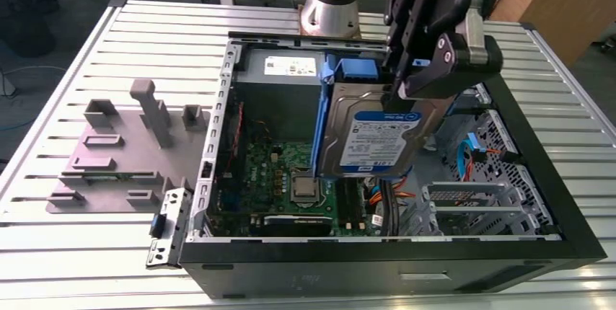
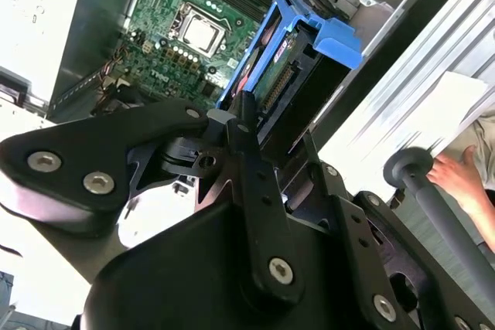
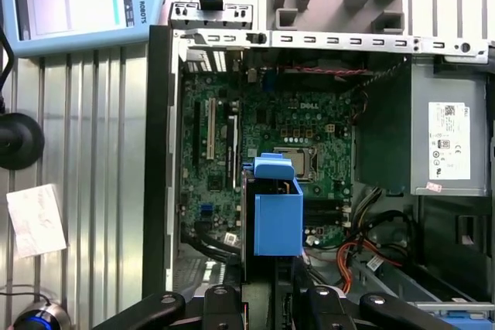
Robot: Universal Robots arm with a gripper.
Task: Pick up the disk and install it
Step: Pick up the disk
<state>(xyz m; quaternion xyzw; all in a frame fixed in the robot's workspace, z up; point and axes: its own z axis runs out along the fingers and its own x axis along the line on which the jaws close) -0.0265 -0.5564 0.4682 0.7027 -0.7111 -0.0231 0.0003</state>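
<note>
Exterior view: end effector [image 1: 409,92] clamps flat, rectangular, silver-metal, blue-railed disk [image 1: 376,140].

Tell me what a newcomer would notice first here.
The disk, blue-railed, hangs tilted in the black jaws above the open case. Inside lies the green motherboard; a grey fixture sits on the table at the exterior view's left.

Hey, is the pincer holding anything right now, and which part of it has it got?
Yes: the pincer grips the disk by its upper end, beside the blue handle, above the open case.
</note>
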